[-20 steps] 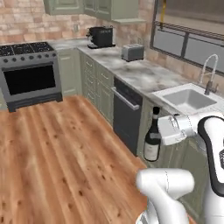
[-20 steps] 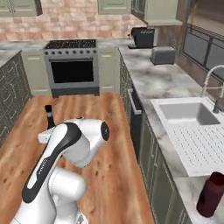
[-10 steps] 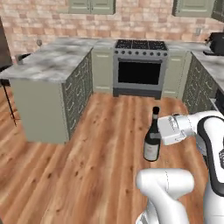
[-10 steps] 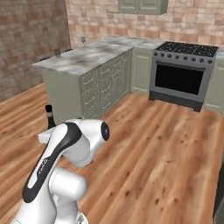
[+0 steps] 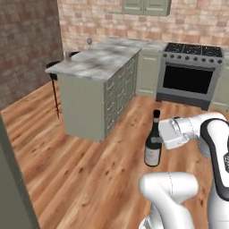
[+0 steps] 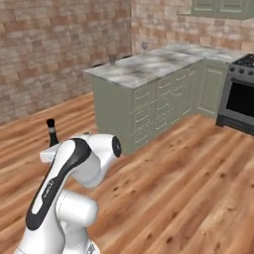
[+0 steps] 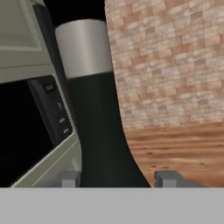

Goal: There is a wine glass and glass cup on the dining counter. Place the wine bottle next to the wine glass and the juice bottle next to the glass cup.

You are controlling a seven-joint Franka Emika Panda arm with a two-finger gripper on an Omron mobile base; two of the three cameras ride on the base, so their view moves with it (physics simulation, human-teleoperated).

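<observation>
Gripping the wine bottle (image 5: 153, 145) around its shoulder, the gripper (image 5: 162, 137) holds it upright in mid-air over the wooden floor (image 5: 80, 179), its jaws clenched on the dark glass. From the left base view the whole bottle reads plainly: long neck, pale label, base hanging clear of the planks. From the right base view the white arm (image 6: 74, 171) hides nearly all of it, and just the bottle's dark top (image 6: 51, 130) pokes up behind the arm's shoulder. The hand view gives what neither base camera does: the bottle (image 7: 94, 109) between the two fingertips (image 7: 168, 178), one either side, with its pale band high on the neck.

Ahead stands the dining counter (image 5: 96, 62), a marble slab on grey-green cabinets, well apart from the bottle. One wine glass (image 5: 89, 41) stands at its far end, seen again in the right base view (image 6: 144, 46). Two black bar stools sit at the counter's left side. One stove (image 5: 190, 74) with a dark oven door stands against the brick back wall, right of the counter
</observation>
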